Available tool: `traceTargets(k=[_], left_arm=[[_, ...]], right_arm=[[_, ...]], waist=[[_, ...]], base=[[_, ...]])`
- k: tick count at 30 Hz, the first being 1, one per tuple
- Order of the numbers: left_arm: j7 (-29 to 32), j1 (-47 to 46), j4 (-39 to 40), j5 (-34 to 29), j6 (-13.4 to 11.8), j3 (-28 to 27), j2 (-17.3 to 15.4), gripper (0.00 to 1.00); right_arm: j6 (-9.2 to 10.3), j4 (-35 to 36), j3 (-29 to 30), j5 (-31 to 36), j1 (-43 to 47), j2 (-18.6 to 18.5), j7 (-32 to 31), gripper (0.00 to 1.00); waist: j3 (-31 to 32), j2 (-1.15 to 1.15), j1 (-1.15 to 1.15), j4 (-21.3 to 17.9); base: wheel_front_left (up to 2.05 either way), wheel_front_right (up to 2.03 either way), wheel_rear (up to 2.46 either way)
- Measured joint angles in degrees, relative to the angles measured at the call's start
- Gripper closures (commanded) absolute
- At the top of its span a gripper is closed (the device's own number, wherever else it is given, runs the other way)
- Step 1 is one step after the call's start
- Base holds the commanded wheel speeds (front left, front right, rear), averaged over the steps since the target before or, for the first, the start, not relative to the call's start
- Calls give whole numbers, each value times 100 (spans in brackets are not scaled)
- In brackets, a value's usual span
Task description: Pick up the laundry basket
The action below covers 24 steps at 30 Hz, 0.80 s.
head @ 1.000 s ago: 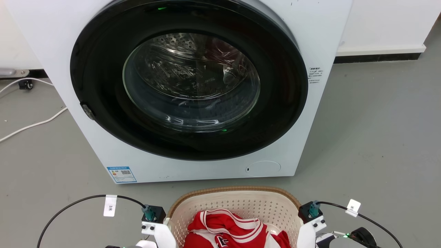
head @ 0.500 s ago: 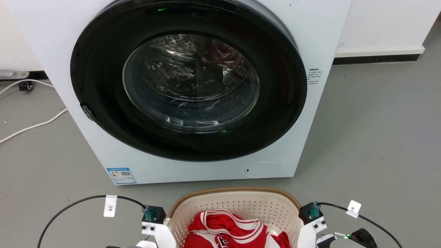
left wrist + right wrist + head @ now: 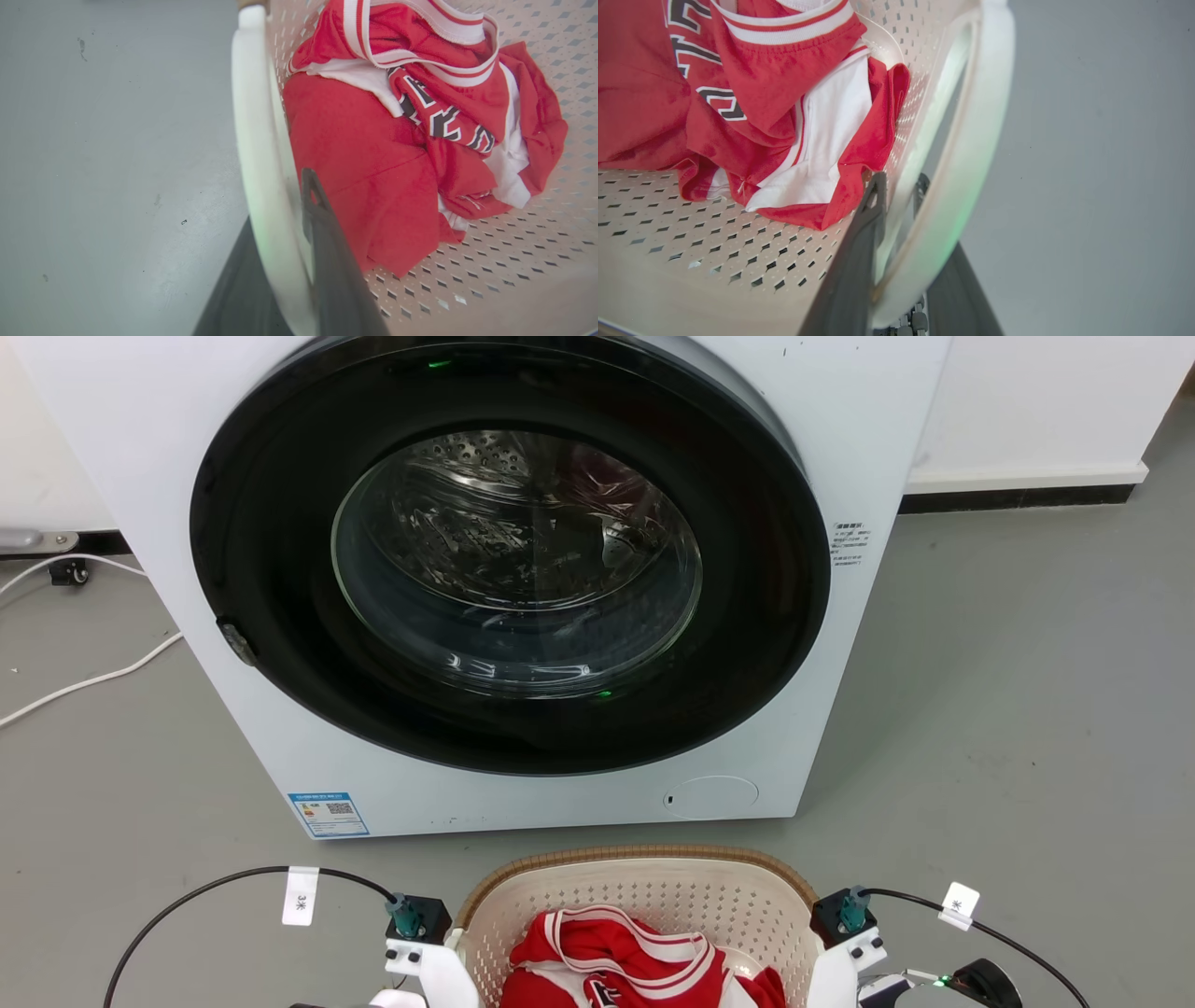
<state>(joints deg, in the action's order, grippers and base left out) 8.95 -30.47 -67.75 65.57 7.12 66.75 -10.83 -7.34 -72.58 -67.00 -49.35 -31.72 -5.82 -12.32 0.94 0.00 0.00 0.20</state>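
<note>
The laundry basket (image 3: pixel 653 894) stood on the grey floor (image 3: pixel 1027 709) right in front of the robot, just short of the washing machine (image 3: pixel 868 420), whose round dark door (image 3: pixel 513 560) was shut. A crumpled red and white jersey (image 3: pixel 616 957) lay inside the basket, on its perforated bottom.

In the left wrist view, the left hand (image 3: pixel 280 210) was closed on the white loop handle (image 3: pixel 254 140) on that side of the basket. One dark finger (image 3: pixel 327 247) reached down inside the wall, above the red cloth, and the other ran along the outside, with the handle pinched between them.

In the right wrist view, the right hand (image 3: pixel 900 186) gripped the opposite handle (image 3: pixel 978 130) the same way, with its inner finger (image 3: pixel 859 252) just beside the jersey's hem and its outer finger on the floor side of the loop.

Whether the basket's bottom was resting on the floor or was a little off it could not be told from these angles.

A white cable (image 3: pixel 89 677) trailed over the floor to the left of the machine.
</note>
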Motion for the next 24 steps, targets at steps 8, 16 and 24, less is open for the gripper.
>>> traceTargets(k=[8,16,24], left_arm=[[-7,-7,-1,91,0,112,-8,100],[-11,-9,-2,171,0,200,-20,100],[-14,-15,0,237,0,281,-38,100]], right_arm=[[0,-11,-108,-113,-1,-9,3,100],[0,-20,-199,-210,-1,-10,21,100],[0,-25,-279,-276,-1,-11,24,100]], waist=[[6,0,0,0],[18,0,0,0],[12,0,0,11]], base=[[0,0,0],[0,0,0],[0,0,0]])
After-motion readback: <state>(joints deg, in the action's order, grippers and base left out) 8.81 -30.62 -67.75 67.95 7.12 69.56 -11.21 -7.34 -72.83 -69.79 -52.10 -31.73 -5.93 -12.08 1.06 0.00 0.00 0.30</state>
